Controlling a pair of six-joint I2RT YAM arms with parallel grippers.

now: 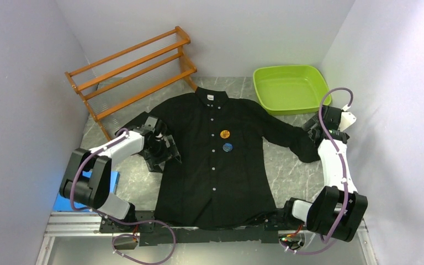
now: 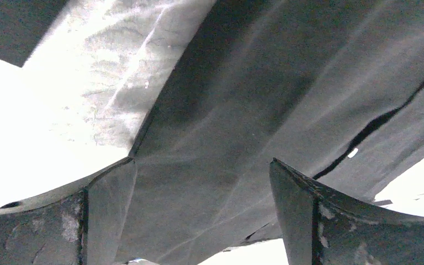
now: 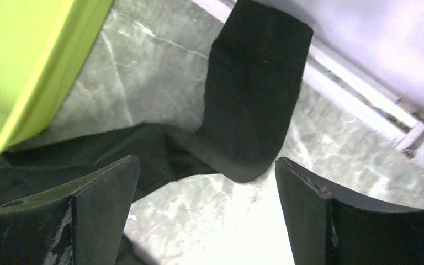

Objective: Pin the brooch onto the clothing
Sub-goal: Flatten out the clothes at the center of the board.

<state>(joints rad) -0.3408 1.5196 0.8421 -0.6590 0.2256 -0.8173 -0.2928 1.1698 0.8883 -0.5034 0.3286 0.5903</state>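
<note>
A wooden rack (image 1: 132, 66) blocks the far left corner and a green tray (image 1: 287, 68) the far right. The shirt (image 1: 210, 165) covers the middle. The left arm (image 1: 116, 149) lies over its sleeve on the left. Bare bench (image 1: 287, 171) lies open between the shirt's body and the right arm (image 1: 334, 160). Side walls stand close.

I see the black shirt (image 1: 215, 165) lying flat, an orange brooch (image 1: 225, 133) and a blue brooch (image 1: 227, 147) on its chest. Its side sits under the left gripper (image 2: 201, 160), its sleeve just beyond the right gripper (image 3: 207, 159).

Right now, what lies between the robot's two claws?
The black shirt, spread flat, with an orange brooch and a blue brooch on its front. The top view shows it.
</note>
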